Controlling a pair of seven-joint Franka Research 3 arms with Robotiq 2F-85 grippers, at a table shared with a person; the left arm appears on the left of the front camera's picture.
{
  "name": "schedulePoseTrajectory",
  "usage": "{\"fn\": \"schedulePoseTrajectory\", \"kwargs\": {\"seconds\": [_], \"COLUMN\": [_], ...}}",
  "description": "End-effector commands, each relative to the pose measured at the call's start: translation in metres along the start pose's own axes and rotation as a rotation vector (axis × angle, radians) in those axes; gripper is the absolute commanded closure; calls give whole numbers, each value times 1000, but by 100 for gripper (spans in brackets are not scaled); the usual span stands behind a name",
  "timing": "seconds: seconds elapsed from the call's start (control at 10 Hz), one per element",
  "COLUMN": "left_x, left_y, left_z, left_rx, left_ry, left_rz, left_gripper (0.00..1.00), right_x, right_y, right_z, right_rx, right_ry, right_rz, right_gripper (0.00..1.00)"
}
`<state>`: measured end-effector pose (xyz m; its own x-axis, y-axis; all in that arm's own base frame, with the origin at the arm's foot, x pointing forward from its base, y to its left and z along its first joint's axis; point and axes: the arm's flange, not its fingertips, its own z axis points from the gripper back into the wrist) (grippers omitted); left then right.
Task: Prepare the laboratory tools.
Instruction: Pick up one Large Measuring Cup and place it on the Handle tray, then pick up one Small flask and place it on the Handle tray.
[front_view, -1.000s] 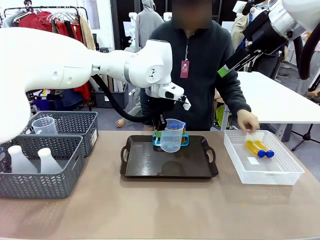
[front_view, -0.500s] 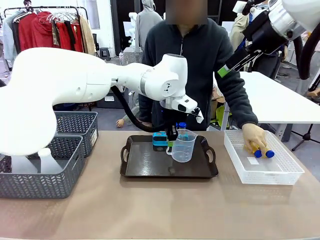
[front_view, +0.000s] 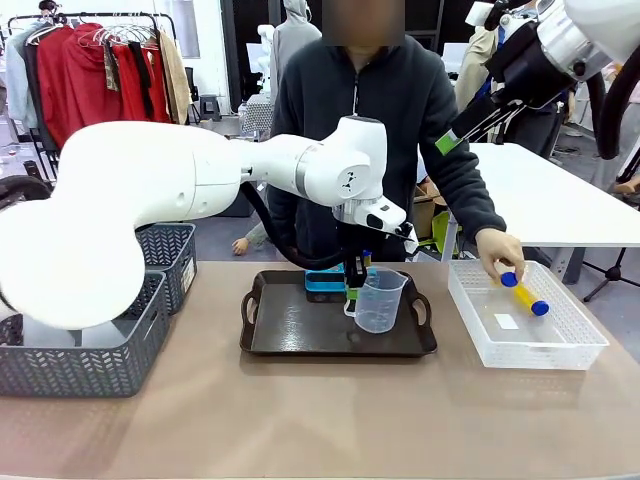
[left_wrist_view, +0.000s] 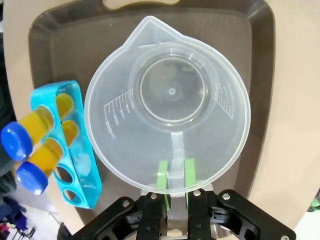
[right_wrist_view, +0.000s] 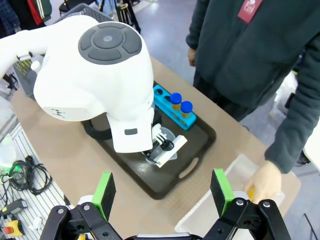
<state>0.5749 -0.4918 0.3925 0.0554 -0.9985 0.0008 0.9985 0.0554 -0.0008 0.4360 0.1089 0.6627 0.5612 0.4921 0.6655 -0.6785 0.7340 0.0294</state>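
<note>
Left pincer (left_wrist_view: 175, 175): clenched on the handle of the clear measuring beaker (left_wrist_view: 167, 107), green pads pinching the handle strip from both sides. Beaker upright, mouth up, empty. Body straight ahead of the fingertips, spout on the side farthest from the pincer. Beneath it, the dark tray (left_wrist_view: 252, 45). Seen from the front, base at or just above the tray floor; cannot tell whether in contact.

Key relation: small blue four-hole rack (left_wrist_view: 75, 150) just beside the beaker, off to one side of the left pincer. Long axis roughly parallel to the handle-to-spout line. Two yellow-filled blue-capped test tubes (left_wrist_view: 37, 130) seated in the holes farther from the pincer; the two nearer holes vacant. Narrow gap between beaker wall and rack; cannot tell whether touching.

Right pincer (right_wrist_view: 162, 192): released, jaws wide, nothing between them, high above the table (front_view: 300, 420) and well apart from the tray.

Person's hand (front_view: 500, 250) over the white mesh basket (front_view: 585, 350), at a loose test tube (front_view: 527, 297); much nearer to it than either pincer.

Judged step: setting the beaker down on the tray next to the rack. Next move likely a release, then a retreat along the handle line. Risk: sideways drift toward the rack, enough to knock the tubes.
</note>
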Motion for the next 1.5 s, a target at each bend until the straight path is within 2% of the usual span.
{"fn": "schedulePoseTrajectory", "kwargs": {"seconds": [0.0,0.3,0.4,0.7,0.9,1.2,1.4], "left_x": [11,11,10,-4,-14,-57,-91], "left_y": [11,12,11,8,-7,-28,-38], "left_z": [5,3,6,17,30,67,96], "left_rx": [-34,-35,-33,-24,-17,36,82], "left_ry": [-7,-3,1,2,0,-5,35], "left_rz": [-45,-53,-49,-29,12,119,200], "left_gripper": [62,4,0,0,0,0,0], "right_x": [0,0,0,0,0,0,0], "right_y": [0,0,0,0,0,0,0], "right_z": [1,1,1,1,1,1,1], "right_rx": [4,4,4,4,4,4,4], "right_ry": [-3,-3,-3,-3,-3,-3,-3], "right_rz": [0,0,0,0,0,0,0], "right_gripper": [0,0,0,0,0,0,0]}}
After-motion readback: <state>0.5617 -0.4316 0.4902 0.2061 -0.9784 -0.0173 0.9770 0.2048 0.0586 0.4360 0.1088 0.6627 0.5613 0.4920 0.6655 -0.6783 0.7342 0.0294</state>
